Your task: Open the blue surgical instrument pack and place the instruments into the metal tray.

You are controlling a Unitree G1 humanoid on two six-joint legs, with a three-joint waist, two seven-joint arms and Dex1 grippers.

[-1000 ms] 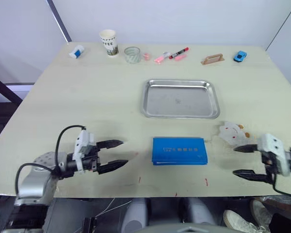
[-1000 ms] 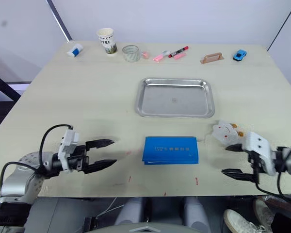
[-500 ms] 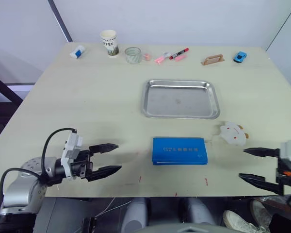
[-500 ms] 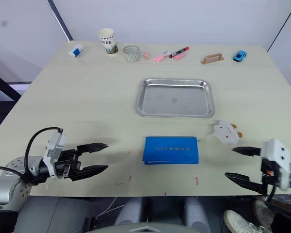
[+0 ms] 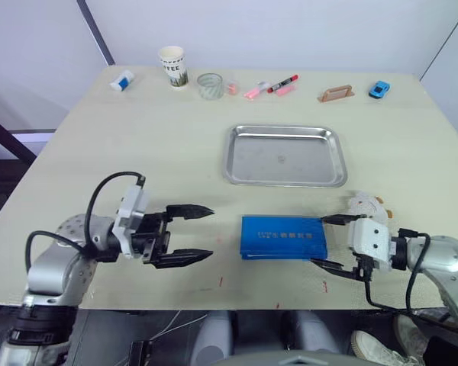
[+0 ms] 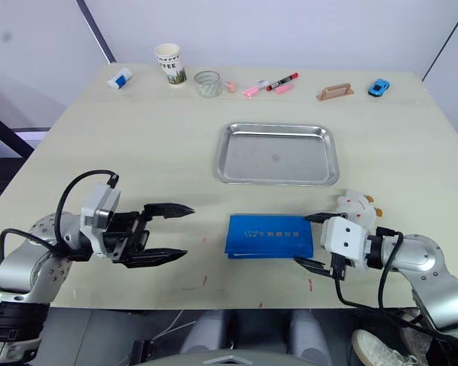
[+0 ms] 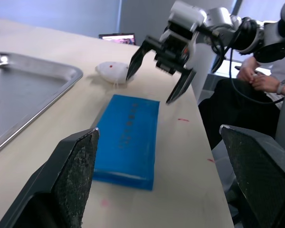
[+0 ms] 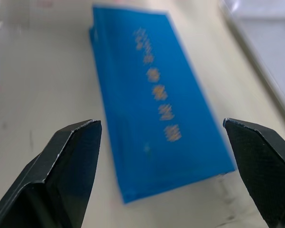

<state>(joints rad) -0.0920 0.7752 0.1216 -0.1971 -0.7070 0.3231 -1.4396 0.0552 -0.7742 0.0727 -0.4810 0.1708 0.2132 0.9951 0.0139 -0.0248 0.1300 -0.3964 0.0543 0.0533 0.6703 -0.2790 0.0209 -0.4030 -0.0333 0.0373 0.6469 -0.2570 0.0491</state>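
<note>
The blue surgical instrument pack (image 5: 282, 237) lies closed and flat near the table's front edge, gold lettering up. The instruments are hidden. Behind the pack sits the metal tray (image 5: 284, 160), bare inside. My left gripper (image 5: 211, 232) is open, a short way left of the pack, fingers pointing at it. My right gripper (image 5: 317, 241) is open right at the pack's right end, one finger past its far corner and one past its near corner. The left wrist view shows the pack (image 7: 127, 133) with the right gripper (image 7: 148, 90) hovering at its far end. The right wrist view looks along the pack (image 8: 156, 99).
A white duck-like toy (image 5: 366, 206) lies just behind my right gripper. Along the back edge stand a paper cup (image 5: 172, 67), a glass (image 5: 209, 85), markers (image 5: 271, 88), a tan handle piece (image 5: 335, 94), a blue toy car (image 5: 378, 89) and a small white bottle (image 5: 122, 80). A person (image 7: 256, 80) sits beyond the table's right side.
Both grippers have closed in on the pack. The right one swung left from the table's right edge to the pack's end. The left one moved right. Both stayed open.
</note>
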